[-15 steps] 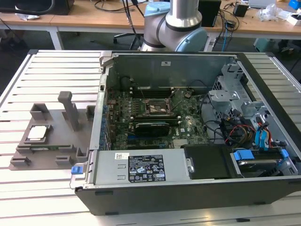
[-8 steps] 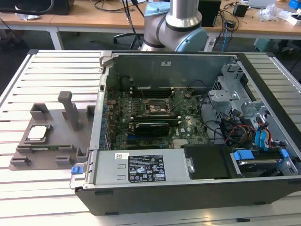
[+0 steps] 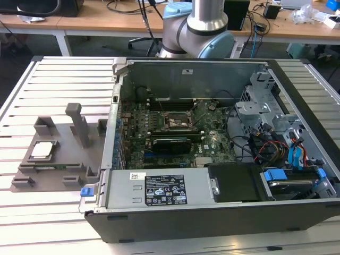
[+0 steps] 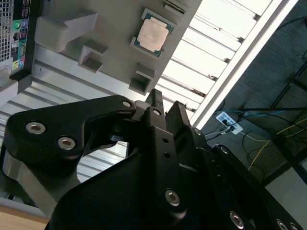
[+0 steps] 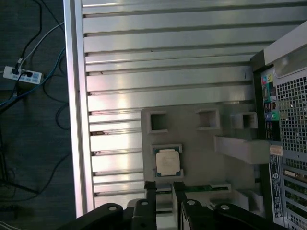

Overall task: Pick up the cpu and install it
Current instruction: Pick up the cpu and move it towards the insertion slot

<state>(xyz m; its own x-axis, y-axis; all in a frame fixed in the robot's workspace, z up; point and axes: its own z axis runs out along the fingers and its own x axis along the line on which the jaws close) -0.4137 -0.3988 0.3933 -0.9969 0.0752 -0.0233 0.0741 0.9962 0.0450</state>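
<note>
Off to one side of the jaws stands the open computer case point(image 5: 288, 143); straight ahead of them lies the grey holder point(image 5: 201, 158), and in its square nest the cpu point(image 5: 168, 162) sits flat, facing the gripper point(image 5: 164, 186), whose jaws are slightly parted, empty, well clear of it.

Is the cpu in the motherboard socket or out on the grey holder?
Out. The cpu lies flat in a recess of the grey holder, outside the computer case.
</note>
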